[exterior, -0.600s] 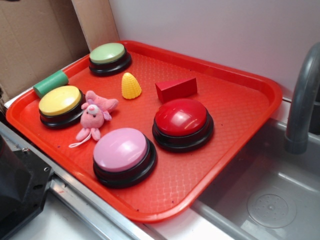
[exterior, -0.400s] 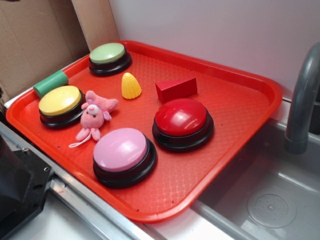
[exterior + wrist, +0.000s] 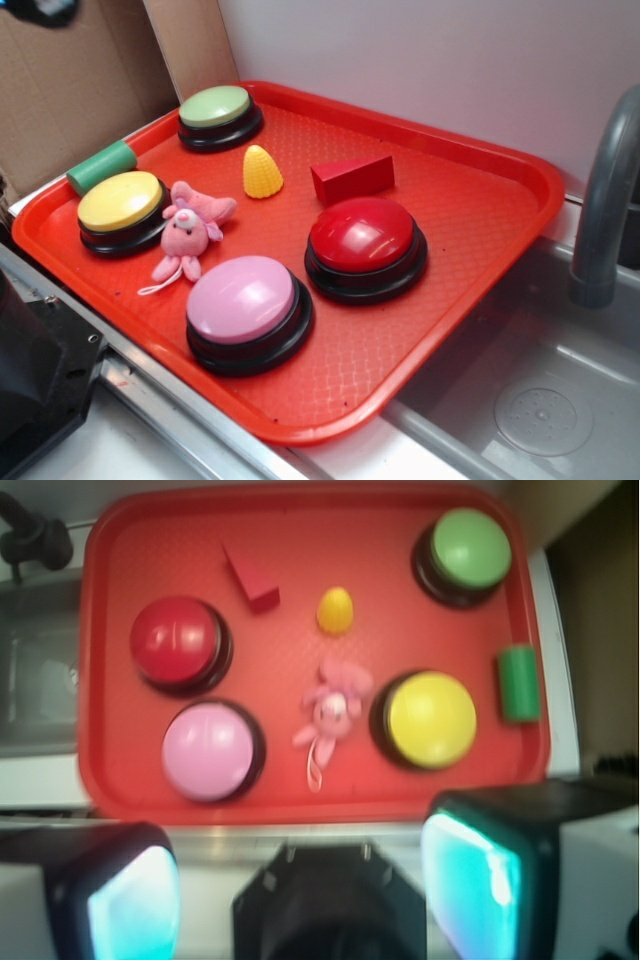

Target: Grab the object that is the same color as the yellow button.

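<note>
The object, a small yellow corn-cob toy [image 3: 262, 171] [image 3: 335, 610], lies on the red tray [image 3: 470, 210] [image 3: 300, 540] between the green-topped button and the red wedge. The yellow button [image 3: 121, 203] [image 3: 431, 718] stands at the tray's left side beside a pink plush toy [image 3: 189, 235] [image 3: 332, 709]. My gripper [image 3: 305, 890] hangs high above the tray's front edge. It is open, with its two cyan pads [image 3: 475, 875] far apart and nothing between them. In the exterior view only a dark blurred bit of the arm [image 3: 35, 10] shows in the top left corner.
Also on the tray are a green-topped button [image 3: 215, 110], a red button [image 3: 363, 240], a pink button [image 3: 243, 303] and a red wedge block [image 3: 352, 178]. A green cylinder [image 3: 101, 166] lies at the tray's left rim. A sink [image 3: 540, 400] with a grey faucet [image 3: 605, 210] is on the right; cardboard [image 3: 70, 80] stands behind.
A dark part of the arm has come into the exterior view's top left corner. Nothing on the tray has moved.
</note>
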Controlling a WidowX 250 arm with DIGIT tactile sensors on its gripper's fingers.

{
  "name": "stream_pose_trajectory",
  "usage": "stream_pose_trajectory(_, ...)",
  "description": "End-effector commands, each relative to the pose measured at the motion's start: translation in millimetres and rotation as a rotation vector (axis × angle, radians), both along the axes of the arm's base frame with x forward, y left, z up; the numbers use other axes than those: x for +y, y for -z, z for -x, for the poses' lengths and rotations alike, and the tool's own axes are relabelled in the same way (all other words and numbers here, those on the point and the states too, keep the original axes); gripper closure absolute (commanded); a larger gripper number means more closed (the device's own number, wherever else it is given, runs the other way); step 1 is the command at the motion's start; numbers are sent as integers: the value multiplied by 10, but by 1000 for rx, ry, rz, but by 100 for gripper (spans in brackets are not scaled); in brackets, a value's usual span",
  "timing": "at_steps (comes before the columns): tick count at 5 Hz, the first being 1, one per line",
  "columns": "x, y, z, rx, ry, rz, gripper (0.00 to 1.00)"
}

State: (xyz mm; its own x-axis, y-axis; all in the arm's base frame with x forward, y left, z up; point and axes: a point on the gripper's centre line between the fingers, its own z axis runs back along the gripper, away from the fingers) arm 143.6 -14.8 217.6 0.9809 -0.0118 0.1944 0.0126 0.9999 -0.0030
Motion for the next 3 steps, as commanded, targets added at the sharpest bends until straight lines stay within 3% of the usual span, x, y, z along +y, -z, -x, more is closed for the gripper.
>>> stream_pose_trajectory(1,152,378,-541,-110,67,-123,0)
stream_pose_trajectory(3,279,952,-1056,-188,148,-142,0)
